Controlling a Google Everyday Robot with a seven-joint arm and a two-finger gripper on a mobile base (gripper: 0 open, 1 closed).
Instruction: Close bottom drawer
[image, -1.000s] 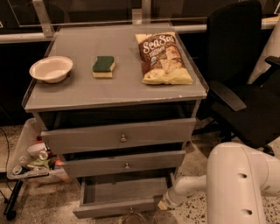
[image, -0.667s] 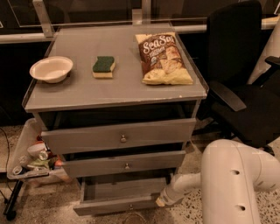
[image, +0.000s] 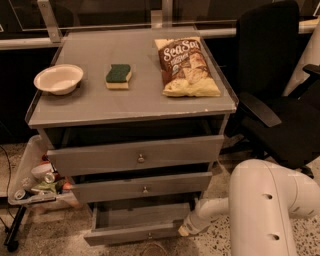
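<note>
The bottom drawer (image: 125, 235) of the grey cabinet (image: 75, 110) stands pulled out a short way, with the inside of its shallow tray showing. Its small metal knob sits low on the flat front panel. My gripper (image: 184, 230) is at the right end of that front panel, low by the floor, and seems to touch it. The white arm (image: 265, 210) reaches in from the lower right. The middle drawer (image: 142, 187) and the top drawer (image: 137, 156) above are pushed further in.
On the cabinet top lie a white bowl (image: 58, 78), a green and yellow sponge (image: 119, 76) and a bag of chips (image: 186, 66). A black office chair (image: 272, 90) stands close on the right. A tray of clutter (image: 37, 185) sits on the left.
My arm has shifted a little to the left towards the cabinet. The bottom drawer's front has slid slightly inward.
</note>
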